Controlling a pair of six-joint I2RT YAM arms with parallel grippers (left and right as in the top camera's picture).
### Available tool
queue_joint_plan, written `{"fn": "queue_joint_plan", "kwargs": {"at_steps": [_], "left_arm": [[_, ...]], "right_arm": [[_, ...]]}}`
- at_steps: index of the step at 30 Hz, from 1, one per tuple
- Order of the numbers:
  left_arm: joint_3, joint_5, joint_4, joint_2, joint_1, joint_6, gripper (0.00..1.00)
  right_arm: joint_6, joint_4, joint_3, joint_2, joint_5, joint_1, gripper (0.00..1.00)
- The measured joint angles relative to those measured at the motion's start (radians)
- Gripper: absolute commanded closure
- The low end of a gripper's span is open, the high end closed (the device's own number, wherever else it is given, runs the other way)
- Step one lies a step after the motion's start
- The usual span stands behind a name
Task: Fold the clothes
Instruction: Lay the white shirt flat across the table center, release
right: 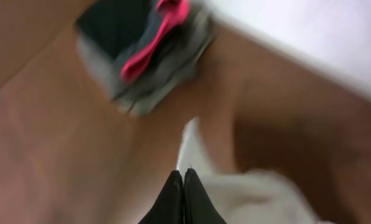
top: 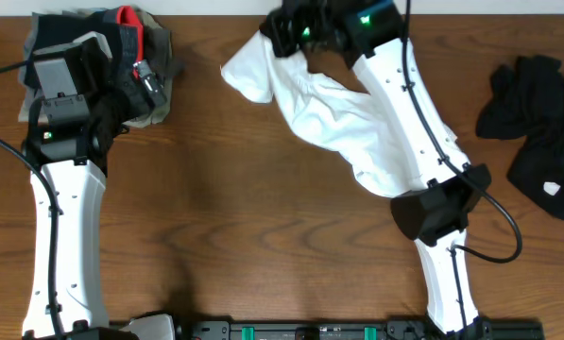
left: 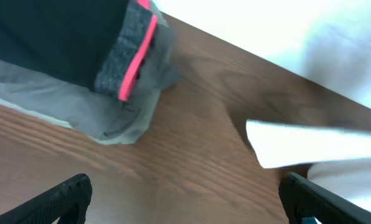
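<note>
White T-shirt [top: 338, 118] lies crumpled at the far centre of the table [top: 234, 208]. One edge looks pinched in the right gripper [right: 183, 186], fingers pressed together, probably to drag it flat. Left gripper [left: 185, 199] spread wide, empty, beside the folded grey-and-red pile [top: 140, 38]. Black garments [top: 541, 113] sit far right. Right arm lies across the shirt, covering part of it.

Bare table [top: 234, 217] lay open across the near centre. The white T-shirt [top: 329, 118] blocked the far centre, black garments [top: 537, 123] the right edge.
</note>
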State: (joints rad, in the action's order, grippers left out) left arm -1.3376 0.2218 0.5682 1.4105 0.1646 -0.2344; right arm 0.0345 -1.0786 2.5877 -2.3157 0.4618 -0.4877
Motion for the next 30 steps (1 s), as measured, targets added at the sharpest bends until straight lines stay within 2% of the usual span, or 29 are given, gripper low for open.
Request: {"fn": "queue_joint_plan", "kwargs": {"at_steps": [10,11,12,14,15,16,23,30], "left_arm": [[0.0,-0.047,0.0,0.0,0.058,0.003,0.03],[0.0,-0.047,0.0,0.0,0.07,0.003,0.03],[0.0,-0.047,0.0,0.0,0.077,0.003,0.03],[0.0,-0.049,0.0,0.0,0.093,0.003,0.03],[0.0,-0.05,0.0,0.0,0.1,0.003,0.03],[0.0,-0.05,0.0,0.0,0.103,0.003,0.0],[0.0,-0.014,-0.003,0.0,0.083,0.076,0.01],[0.0,0.017,-0.084,0.029,-0.113,0.211,0.01]], "right_arm": [[-0.192,-0.359,0.0,0.0,0.109,-0.129,0.99],[-0.222,-0.379,0.0,0.0,0.115,-0.142,0.9],[-0.234,-0.388,0.0,0.0,0.117,-0.149,0.73],[-0.269,-0.388,0.0,0.0,0.125,-0.156,0.2],[-0.282,-0.381,0.0,0.0,0.127,-0.156,0.05],[-0.293,-0.367,0.0,0.0,0.126,-0.152,0.01],[-0.285,-0.241,0.0,0.028,0.056,-0.055,0.01],[-0.221,-0.212,0.004,0.121,-0.064,0.158,0.01]]}}
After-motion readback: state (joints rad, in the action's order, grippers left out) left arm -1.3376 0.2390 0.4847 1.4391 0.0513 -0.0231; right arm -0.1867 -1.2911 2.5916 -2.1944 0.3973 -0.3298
